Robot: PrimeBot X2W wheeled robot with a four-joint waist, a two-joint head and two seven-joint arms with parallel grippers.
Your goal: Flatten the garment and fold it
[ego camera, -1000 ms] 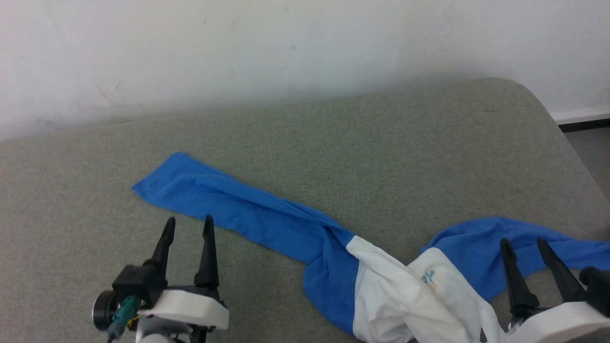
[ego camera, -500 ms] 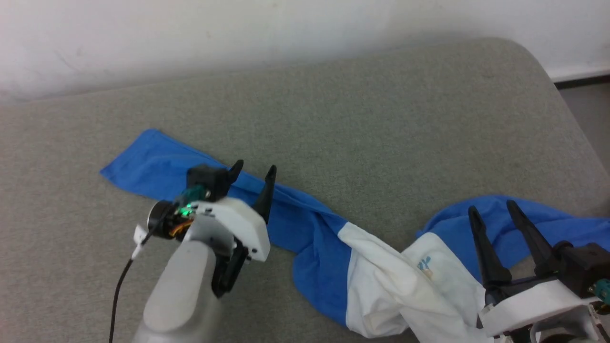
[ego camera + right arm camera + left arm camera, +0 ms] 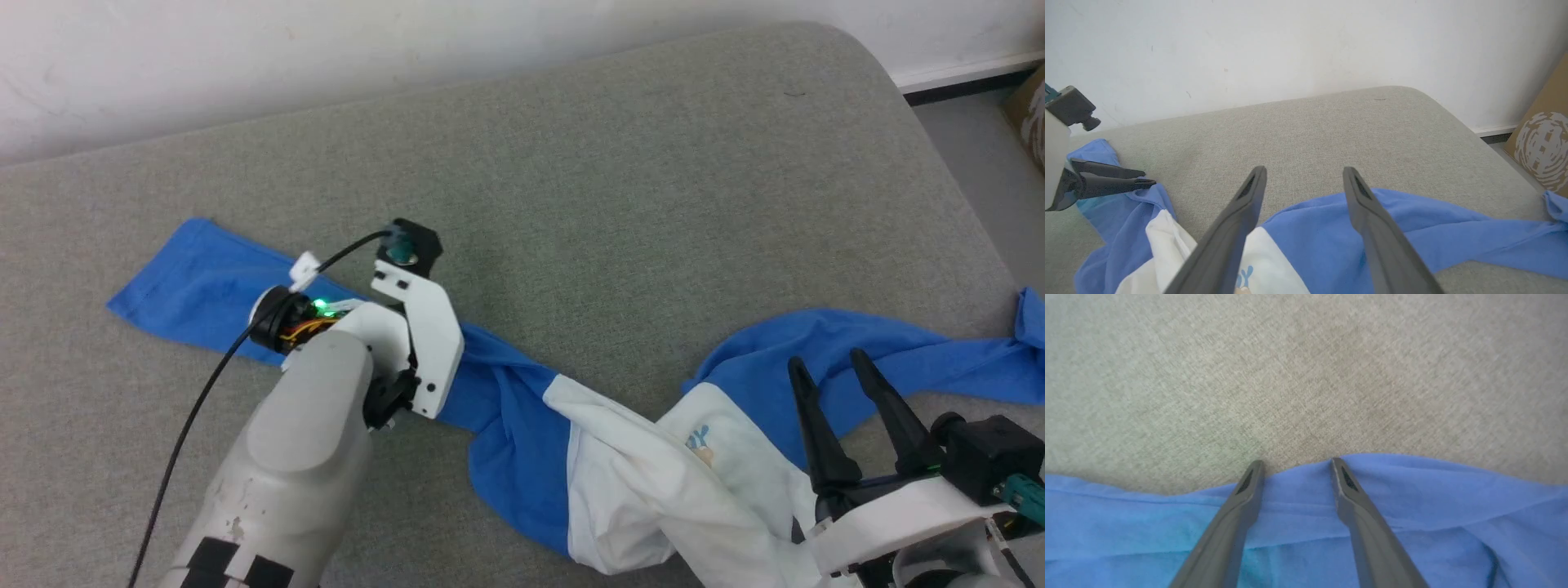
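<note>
The garment [image 3: 637, 482] lies crumpled on a grey cushion, white body at the near middle with a small print [image 3: 700, 441]. One blue sleeve [image 3: 188, 286] stretches far left, the other [image 3: 914, 359] runs right. My left arm [image 3: 408, 327] reaches down over the left sleeve. In the left wrist view the left gripper [image 3: 1295, 463] is open, fingers lying over the blue sleeve [image 3: 1412, 498], tips at its far edge. My right gripper [image 3: 826, 366] stands open at the near right, above the white body and right sleeve [image 3: 1412, 232], touching nothing.
The grey cushion [image 3: 653, 188] ends in a rounded corner at the far right, with floor [image 3: 980, 147] beyond. A white wall [image 3: 245, 57] runs along the back. A cardboard box [image 3: 1543, 151] stands on the floor to the right.
My left arm has swung forward and right from the near left and come down over the left sleeve. The head camera has shifted. The right gripper has kept its place by the garment.
</note>
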